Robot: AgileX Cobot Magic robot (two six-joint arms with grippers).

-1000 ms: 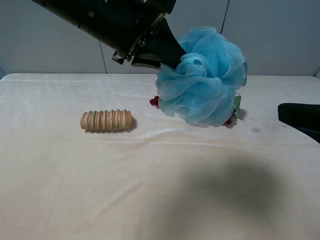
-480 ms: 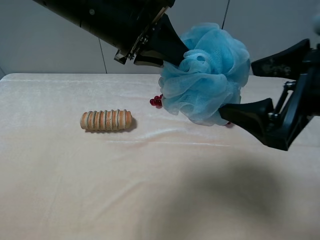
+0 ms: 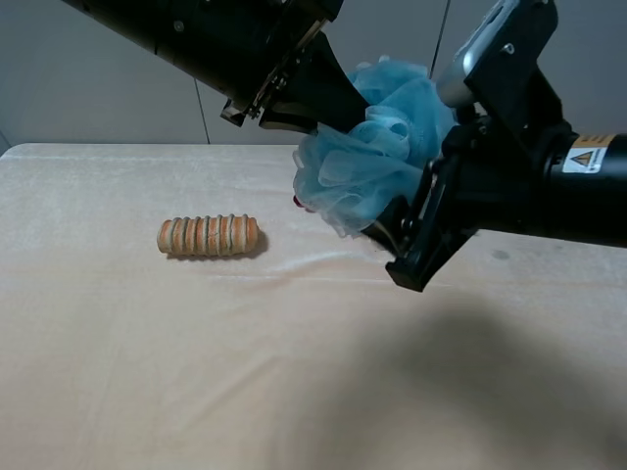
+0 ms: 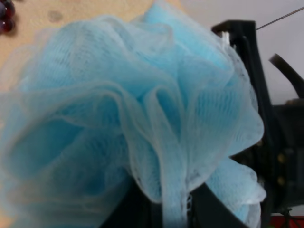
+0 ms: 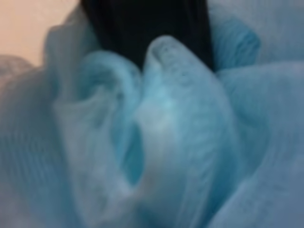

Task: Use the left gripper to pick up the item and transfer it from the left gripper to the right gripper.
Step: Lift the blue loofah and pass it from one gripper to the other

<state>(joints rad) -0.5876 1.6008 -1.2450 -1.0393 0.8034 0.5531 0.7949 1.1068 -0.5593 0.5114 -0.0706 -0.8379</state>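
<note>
The light blue mesh pouf [image 3: 377, 147] hangs in the air above the back of the table. My left gripper [image 3: 345, 110] is shut on its upper left side; in the left wrist view the pouf [image 4: 133, 118] fills the picture above the black fingers [image 4: 209, 209]. My right gripper [image 3: 404, 196] has come in from the right with its jaws apart, straddling the pouf's right side. One black finger [image 3: 397, 240] shows under the pouf; the other is hidden. The right wrist view shows mostly blurred pouf mesh [image 5: 156, 142] up close.
A ridged tan bread roll [image 3: 209, 235] lies on the cream tablecloth [image 3: 196, 372] to the left. A bit of the red grape bunch [image 3: 297, 201] shows behind the pouf, also in the left wrist view [image 4: 5, 14]. A grey wall stands behind the table.
My right arm has swung in from the right edge and its open jaws have closed in around the pouf. The pouf is pressed a little to the left. My left arm has hardly moved.
</note>
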